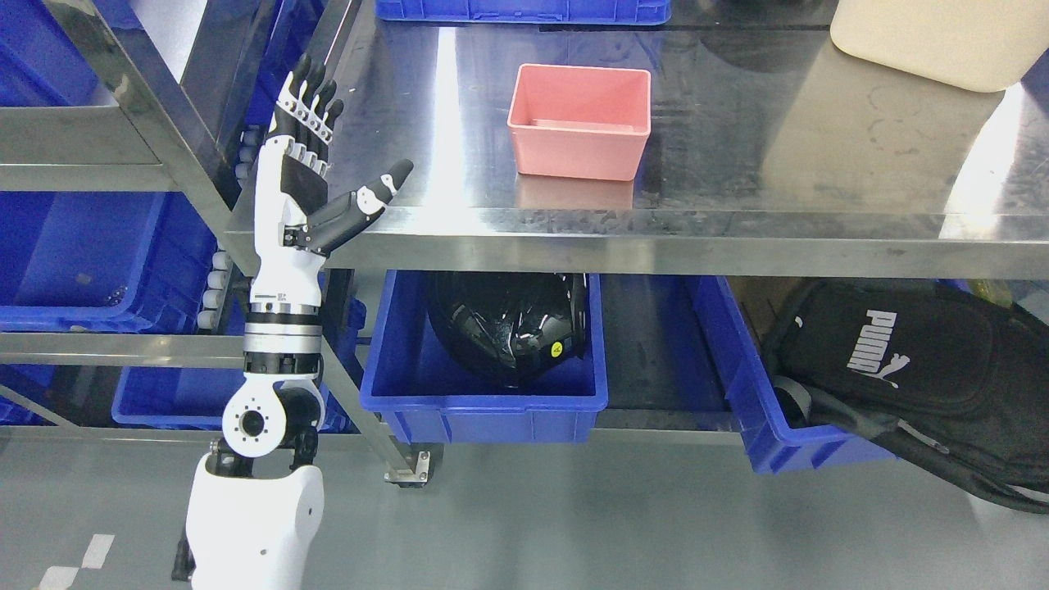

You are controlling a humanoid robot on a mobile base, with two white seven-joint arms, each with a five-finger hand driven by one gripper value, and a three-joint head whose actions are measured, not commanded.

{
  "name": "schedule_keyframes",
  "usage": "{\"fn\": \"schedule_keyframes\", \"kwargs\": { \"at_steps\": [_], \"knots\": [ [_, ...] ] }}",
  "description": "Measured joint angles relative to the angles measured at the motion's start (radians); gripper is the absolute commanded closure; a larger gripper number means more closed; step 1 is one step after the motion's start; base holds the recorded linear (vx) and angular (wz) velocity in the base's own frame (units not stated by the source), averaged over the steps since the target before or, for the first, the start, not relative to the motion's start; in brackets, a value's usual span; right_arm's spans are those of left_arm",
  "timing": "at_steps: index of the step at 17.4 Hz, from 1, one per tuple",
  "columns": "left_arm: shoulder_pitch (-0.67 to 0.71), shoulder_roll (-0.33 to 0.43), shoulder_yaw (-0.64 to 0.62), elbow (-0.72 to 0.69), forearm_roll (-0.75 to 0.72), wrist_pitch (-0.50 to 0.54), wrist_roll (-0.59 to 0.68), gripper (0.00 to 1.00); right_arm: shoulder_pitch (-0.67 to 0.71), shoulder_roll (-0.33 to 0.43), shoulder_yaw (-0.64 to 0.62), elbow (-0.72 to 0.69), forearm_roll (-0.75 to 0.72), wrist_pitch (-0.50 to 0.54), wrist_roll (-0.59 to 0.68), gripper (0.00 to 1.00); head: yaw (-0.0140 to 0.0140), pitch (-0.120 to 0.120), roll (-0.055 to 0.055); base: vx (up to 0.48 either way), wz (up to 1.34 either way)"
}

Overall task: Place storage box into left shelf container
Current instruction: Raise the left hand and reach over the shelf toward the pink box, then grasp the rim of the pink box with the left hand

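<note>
Steel table (pixel 737 147) carries the pink box (pixel 580 120), empty and upright, near its front edge. Left hand (pixel 307 156) is raised at the table's left corner, fingers spread, holding nothing, well apart from the box.

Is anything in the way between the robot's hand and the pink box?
No. The left hand is open beside the table's front left edge, and only bare steel lies between it and the pink box.
</note>
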Motion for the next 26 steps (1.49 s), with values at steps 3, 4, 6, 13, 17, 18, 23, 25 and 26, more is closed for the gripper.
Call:
{"fn": "schedule_keyframes", "kwargs": {
  "at_steps": [3, 4, 6, 13, 17, 18, 23, 25, 26],
  "knots": [
    [0.007, 0.0, 0.0, -0.001, -0.004, 0.0, -0.005, 0.0, 0.0, 0.0, 0.0, 0.0, 0.0, 0.0, 0.0, 0.0, 0.0, 0.0, 0.0, 0.0, 0.0],
    [0.008, 0.0, 0.001, -0.001, -0.005, 0.001, -0.013, 0.0, 0.0, 0.0, 0.0, 0.0, 0.0, 0.0, 0.0, 0.0, 0.0, 0.0, 0.0, 0.0, 0.0],
    [0.007, 0.0, 0.014, -0.001, -0.007, 0.01, -0.059, 0.0, 0.0, 0.0, 0.0, 0.0, 0.0, 0.0, 0.0, 0.0, 0.0, 0.0, 0.0, 0.0, 0.0],
    [-0.095, 0.0, 0.134, 0.021, -0.027, 0.127, -0.415, 0.02, 0.0, 0.0, 0.0, 0.0, 0.0, 0.0, 0.0, 0.0, 0.0, 0.0, 0.0, 0.0, 0.0],
    [-0.217, 0.018, 0.151, 0.062, -0.157, 0.179, -0.548, 0.01, 0.0, 0.0, 0.0, 0.0, 0.0, 0.0, 0.0, 0.0, 0.0, 0.0, 0.0, 0.0, 0.0],
    [-0.259, 0.029, 0.145, 0.077, -0.191, 0.193, -0.577, 0.01, 0.0, 0.0, 0.0, 0.0, 0.0, 0.0, 0.0, 0.0, 0.0, 0.0, 0.0, 0.0, 0.0],
    [-0.461, 0.067, 0.083, 0.178, -0.343, 0.21, -0.698, 0.01, 0.0, 0.0, 0.0, 0.0, 0.0, 0.0, 0.0, 0.0, 0.0, 0.0, 0.0, 0.0, 0.0],
    [-0.53, 0.074, 0.046, 0.22, -0.394, 0.21, -0.762, 0.03, 0.0, 0.0, 0.0, 0.0, 0.0, 0.0, 0.0, 0.0, 0.0, 0.0, 0.0, 0.0, 0.0],
    [-0.563, 0.074, 0.025, 0.241, -0.417, 0.212, -0.794, 0.04, 0.0, 0.0, 0.0, 0.0, 0.0, 0.0, 0.0, 0.0, 0.0, 0.0, 0.0, 0.0, 0.0]
  ]
}}
